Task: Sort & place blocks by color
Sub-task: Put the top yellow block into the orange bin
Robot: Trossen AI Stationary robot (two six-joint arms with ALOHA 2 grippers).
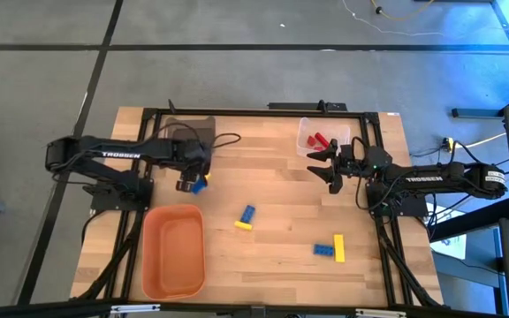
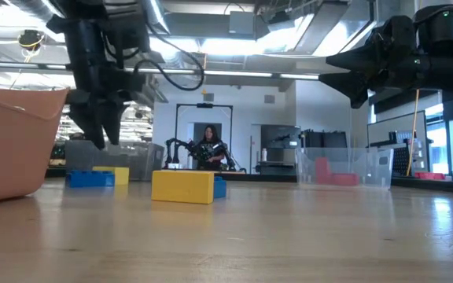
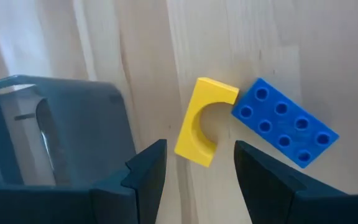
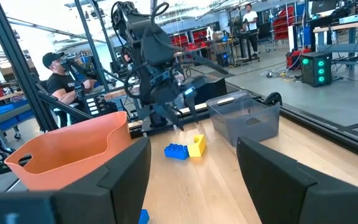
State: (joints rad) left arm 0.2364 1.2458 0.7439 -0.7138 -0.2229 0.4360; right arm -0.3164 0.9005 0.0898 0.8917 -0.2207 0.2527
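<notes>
From above, the wooden table (image 1: 272, 203) carries an orange bin (image 1: 173, 252) near the front left, which looks empty, a grey bin (image 1: 190, 131) at the back left, and a clear bin (image 1: 323, 135) at the back right holding red blocks (image 1: 319, 140). The left hand (image 1: 188, 184) hangs over a yellow and blue pair (image 1: 200, 183) just in front of the grey bin; other blue and yellow blocks lie mid-table (image 1: 246, 217) and toward the front right (image 1: 331, 248). The right hand (image 1: 328, 165) waits beside the clear bin, fingers spread, holding nothing. At table height, the left hand (image 2: 101, 130) hovers above the surface. From the left wrist, its fingers stand open and empty around a yellow arch block (image 3: 201, 121) touching a blue studded block (image 3: 284, 121). The step appears to be picking the yellow arch: the next move calls for lowering and closing without catching the blue one. From the right wrist, the orange bin (image 4: 73, 149) and grey bin (image 4: 244, 118) flank that pair.
</notes>
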